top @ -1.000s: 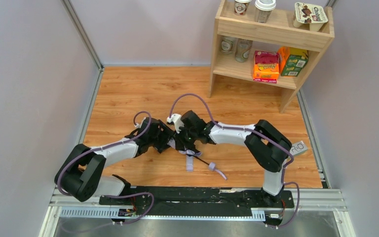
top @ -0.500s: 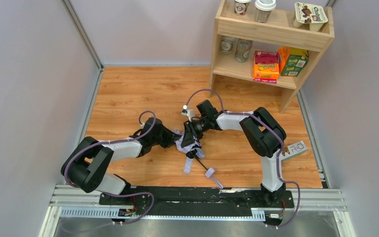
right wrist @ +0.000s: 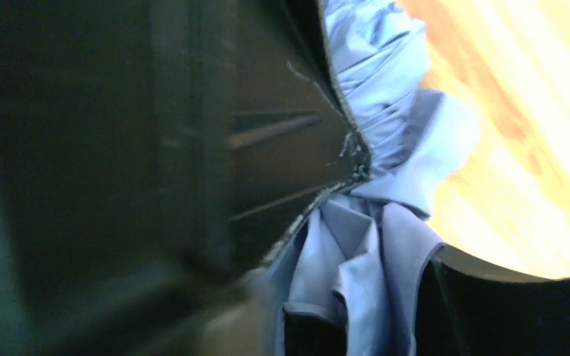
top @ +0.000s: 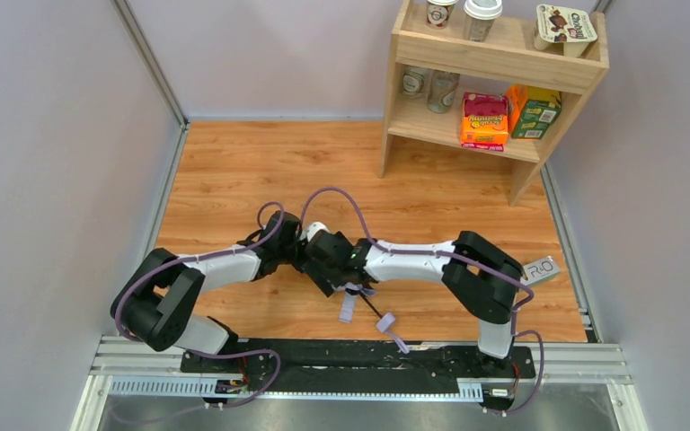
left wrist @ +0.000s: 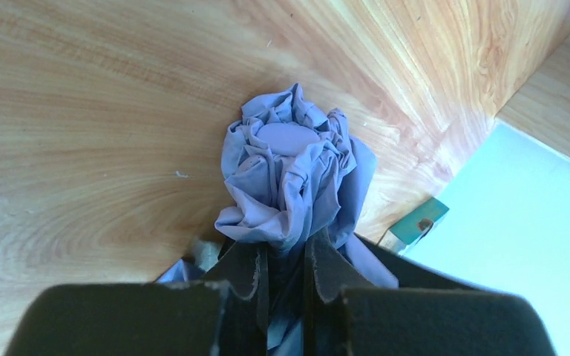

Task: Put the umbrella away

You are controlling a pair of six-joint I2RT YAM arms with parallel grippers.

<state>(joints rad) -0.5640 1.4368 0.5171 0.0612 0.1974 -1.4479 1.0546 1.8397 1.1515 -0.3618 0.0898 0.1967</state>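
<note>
The umbrella (top: 349,301) lies collapsed on the wooden floor, its pale lavender canopy (left wrist: 293,170) bunched into a crumpled wad. In the top view both gripper heads cover most of it. Its strap, slim black shaft (top: 369,305) and handle end (top: 384,323) trail toward the near edge. My left gripper (left wrist: 286,248) is shut, its two fingers pinching the canopy fabric. My right gripper (right wrist: 393,245) sits over the same bundle from the other side. Its jaws stand wide apart with folds of fabric (right wrist: 386,222) between them, and one finger (right wrist: 282,148) lies against the cloth.
A wooden shelf unit (top: 494,67) stands at the back right with cups and snack boxes on it. A small grey label block (top: 540,268) lies on the floor near the right arm's elbow. Grey walls close in on the left and right.
My left gripper has closed on the canopy. The right gripper has swung down and left over the bundle, close against the left one, and its jaws have widened.
</note>
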